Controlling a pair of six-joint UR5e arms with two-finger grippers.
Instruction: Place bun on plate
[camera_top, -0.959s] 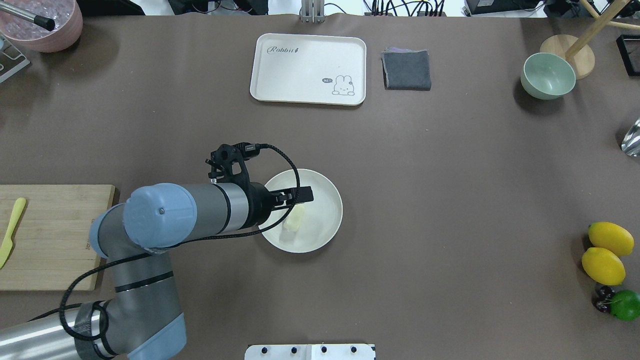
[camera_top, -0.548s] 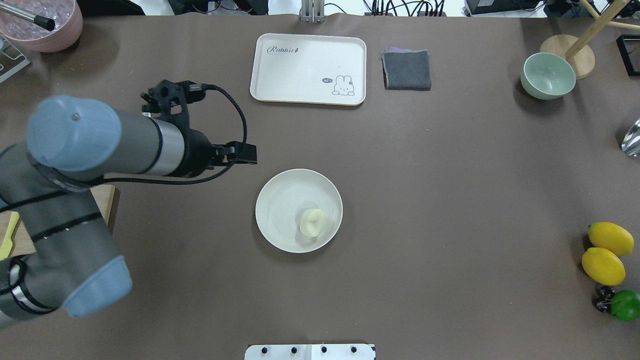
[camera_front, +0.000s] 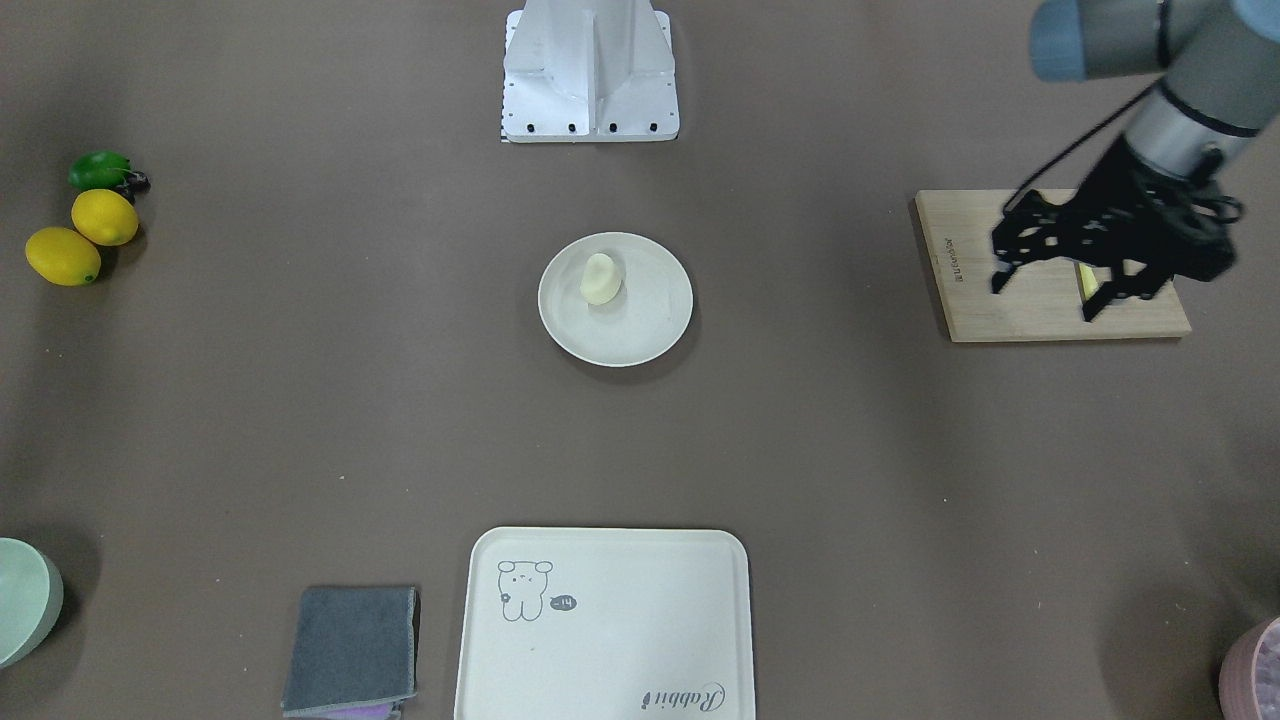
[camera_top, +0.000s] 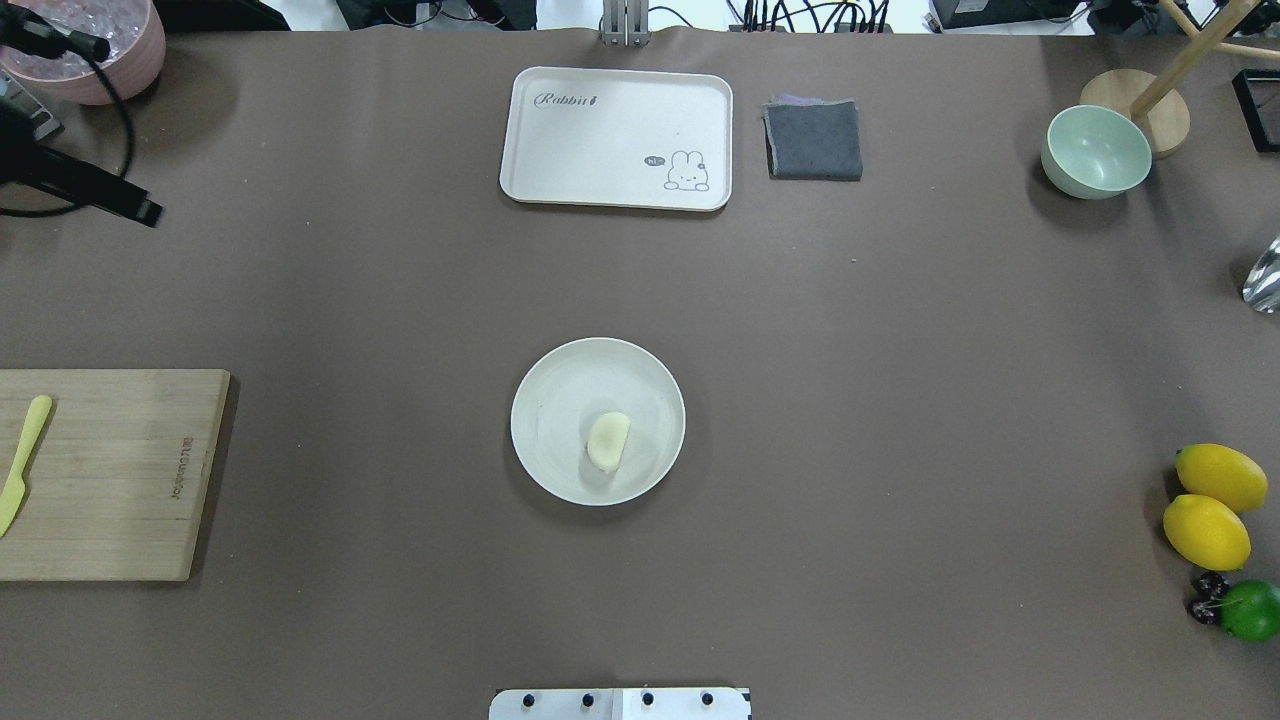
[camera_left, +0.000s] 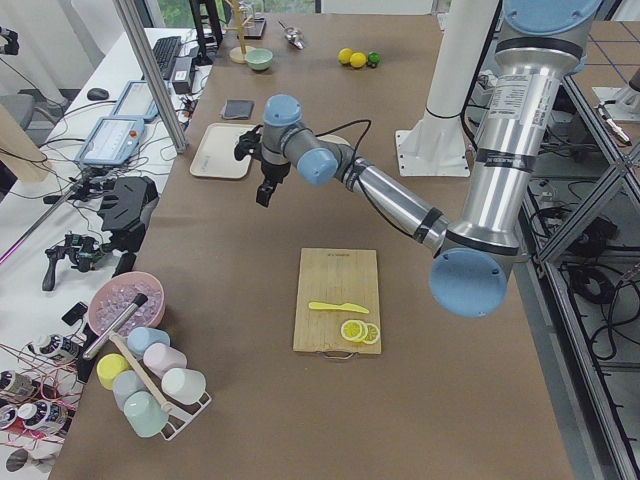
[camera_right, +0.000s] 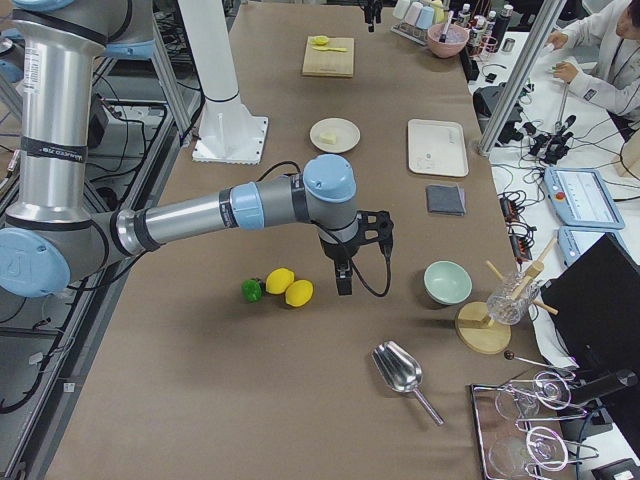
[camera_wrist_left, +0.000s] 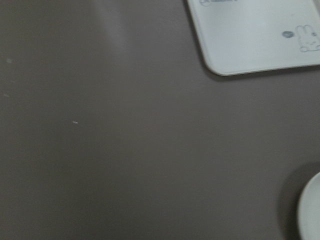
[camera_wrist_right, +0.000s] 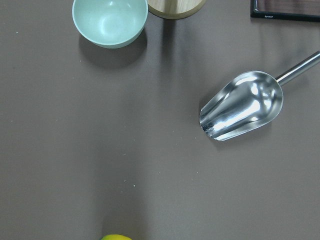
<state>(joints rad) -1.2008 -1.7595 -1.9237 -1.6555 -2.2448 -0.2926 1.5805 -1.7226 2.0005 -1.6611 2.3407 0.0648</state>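
Note:
The pale bun (camera_top: 608, 441) lies on the round cream plate (camera_top: 545, 400) at the table's middle, a little toward the near rim. It shows again in the front-facing view as the bun (camera_front: 601, 278) on the plate (camera_front: 645, 330). My left gripper (camera_front: 1043, 298) hangs open and empty, raised far off to the plate's left. Only one of its fingers (camera_top: 135, 207) reaches into the overhead view's left edge. My right gripper (camera_right: 343, 280) shows only in the right side view, by the lemons; it is open.
A rabbit tray (camera_top: 617, 138) and a grey cloth (camera_top: 814, 139) lie at the back. A green bowl (camera_top: 1096, 151) stands back right, lemons (camera_top: 1208, 505) and a lime at right. A cutting board (camera_top: 100, 475) with a knife sits at left. A metal scoop (camera_wrist_right: 242, 106) lies near the bowl.
My left arm has pulled away from the plate, up and far to the back left. The bun stayed on the plate and rolled slightly after release.

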